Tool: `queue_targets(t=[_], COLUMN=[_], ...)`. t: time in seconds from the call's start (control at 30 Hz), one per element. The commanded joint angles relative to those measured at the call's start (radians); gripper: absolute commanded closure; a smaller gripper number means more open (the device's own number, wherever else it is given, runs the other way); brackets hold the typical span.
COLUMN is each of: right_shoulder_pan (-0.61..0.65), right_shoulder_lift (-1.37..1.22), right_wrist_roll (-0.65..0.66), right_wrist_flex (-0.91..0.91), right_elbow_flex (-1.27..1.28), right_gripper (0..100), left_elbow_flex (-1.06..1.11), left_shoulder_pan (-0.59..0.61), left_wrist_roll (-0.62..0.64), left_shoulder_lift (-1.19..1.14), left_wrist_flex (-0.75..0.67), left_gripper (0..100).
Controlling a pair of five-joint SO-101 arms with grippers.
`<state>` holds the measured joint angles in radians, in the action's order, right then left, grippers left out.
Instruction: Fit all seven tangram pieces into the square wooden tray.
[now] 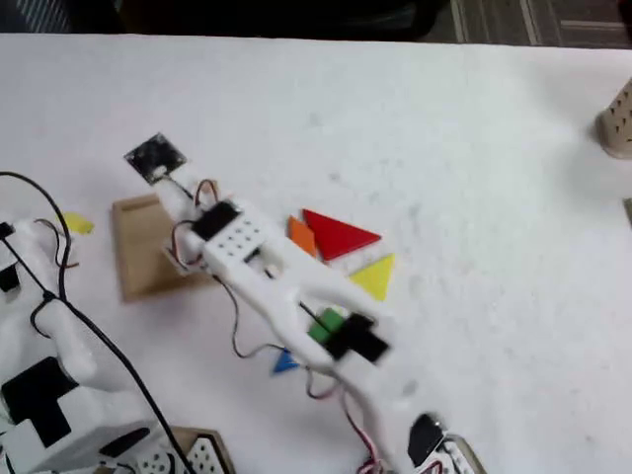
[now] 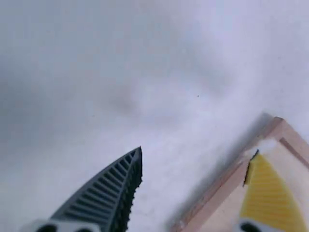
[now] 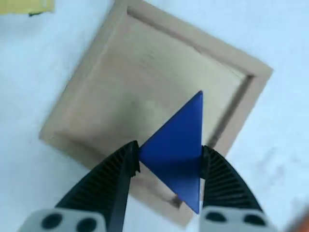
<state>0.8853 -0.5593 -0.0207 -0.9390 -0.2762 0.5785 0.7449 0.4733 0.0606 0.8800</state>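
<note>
We grip blue triangle [image 3: 176, 150] by its edges in right pincer [image 3: 169, 154], over tray [image 3: 145, 82]. We judge piece thin, stiff, light, slick; edge hold suits. Left pincer [image 2: 198, 152] wide, empty, at tray corner. Red triangle [image 1: 336, 235], yellow triangle [image 1: 375, 276] on surface [image 1: 444, 148] near tray.

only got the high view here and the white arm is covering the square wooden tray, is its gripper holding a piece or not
observer: yes, the right wrist view shows the right gripper shut on a flat blue triangle piece, held over the tray.
operator: ok, any pieces lying in the tray yet
observer: none on the part of the square wooden tray that I can see, just bare wood; the triangle hides the rest of its floor.
</note>
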Motion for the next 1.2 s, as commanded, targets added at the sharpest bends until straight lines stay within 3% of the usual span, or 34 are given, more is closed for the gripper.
queue_targets(t=[0.0, 0.2, 0.5, 0.77, 0.93, 1.17], right_shoulder_pan=[0.005, -0.001, -0.073, -0.124, -0.156, -0.157], right_shoulder_lift=[-0.133, -0.211, -0.211, -0.288, -0.398, -0.493], right_wrist_roll=[0.003, 0.011, 0.011, 0.005, 0.003, 0.005], right_wrist_flex=[-0.073, -0.369, -0.783, -0.71, -0.519, -0.427], right_elbow_flex=[-0.236, -0.471, -0.816, -0.838, -0.836, -0.838], right_gripper=[87.6, 72.4, 72.3, 84.9, 85.0, 85.3], left_elbow_flex=[-0.052, -0.048, -0.046, -0.044, -0.044, -0.043], left_shoulder_pan=[0.015, 0.012, -0.001, -0.012, -0.012, -0.033], left_wrist_roll=[0.011, 0.011, 0.009, 0.009, 0.005, 0.003], left_shoulder_lift=[0.002, 0.001, 0.001, 0.001, 0.001, -0.001], left_wrist_flex=[-0.014, -0.031, -0.031, -0.029, -0.029, -0.029], left_gripper=[65, 65, 65, 65, 65, 65])
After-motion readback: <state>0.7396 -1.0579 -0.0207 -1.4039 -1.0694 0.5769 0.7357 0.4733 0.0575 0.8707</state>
